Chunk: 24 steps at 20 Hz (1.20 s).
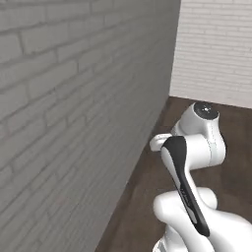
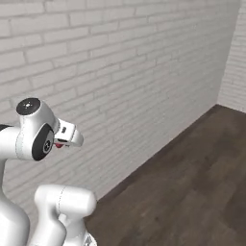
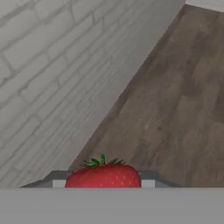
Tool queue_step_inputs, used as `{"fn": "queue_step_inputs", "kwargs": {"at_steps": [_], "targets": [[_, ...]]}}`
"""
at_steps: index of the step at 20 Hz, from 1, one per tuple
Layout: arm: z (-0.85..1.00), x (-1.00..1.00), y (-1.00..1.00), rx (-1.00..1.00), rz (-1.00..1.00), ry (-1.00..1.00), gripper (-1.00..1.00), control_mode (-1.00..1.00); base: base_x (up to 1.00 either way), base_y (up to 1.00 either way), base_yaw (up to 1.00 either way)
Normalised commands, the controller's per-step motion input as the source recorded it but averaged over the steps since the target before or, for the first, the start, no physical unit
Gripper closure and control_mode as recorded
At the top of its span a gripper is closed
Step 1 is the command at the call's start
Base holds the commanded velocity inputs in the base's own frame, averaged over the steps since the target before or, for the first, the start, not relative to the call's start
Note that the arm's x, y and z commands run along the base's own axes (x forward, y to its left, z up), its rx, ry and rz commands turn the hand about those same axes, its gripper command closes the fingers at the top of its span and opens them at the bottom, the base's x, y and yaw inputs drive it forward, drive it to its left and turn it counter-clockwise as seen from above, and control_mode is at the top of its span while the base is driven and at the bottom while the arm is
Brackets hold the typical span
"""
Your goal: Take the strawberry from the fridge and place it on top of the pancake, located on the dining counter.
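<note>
right now the hand [image 3: 104,184] is pinching the strawberry [image 3: 104,176]: in the hand view the red berry sits squarely between the two grey finger tips [image 3: 56,180], touching both, its green leafy cap pointing up toward the top of that view. behind the berry that view looks out along a dark brown wooden floor [image 3: 175,105] where it meets a pale grey brick wall [image 3: 52,78], the seam between them running diagonally from the upper right down toward the berry. in the right base view the white arm [image 2: 33,137] is folded near the lower left, close beside the brick wall, and a small spot of red, the strawberry, shows just under the white wrist block at the end of the arm; the fingers themselves are too hidden there to make out. in the left base view the arm rises from the lower right with its dark-capped joint facing up, beside the grey brick wall on the left, with a lighter brick wall [image 1: 216,49] closing off the far end of the floor; the berry cannot be made out in that view.
</note>
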Motion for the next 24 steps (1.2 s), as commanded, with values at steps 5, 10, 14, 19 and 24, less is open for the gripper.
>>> {"fn": "queue_step_inputs", "kwargs": {"at_steps": [5, 10, 14, 19, 24], "targets": [[0.0, 0.0, 0.0, 0.0, 0.0, 0.0, 1.0, 1.0, 0.19, -0.18, -0.84], [0.0, 0.0, 0.0, 0.0, 0.0, 0.0, 1.0, 1.0, 0.25, -0.02, -0.85], [0.0, 0.0, 0.0, 0.0, 0.0, 0.0, 1.0, 1.0, 0.36, -0.01, -0.82], [0.0, 0.0, 0.0, 0.0, 0.0, 0.0, 1.0, 1.0, 0.33, -0.01, -0.83], [0.0, 0.0, 0.0, 0.0, 0.0, 0.0, 1.0, 1.0, 0.34, -0.09, -0.82]]}}
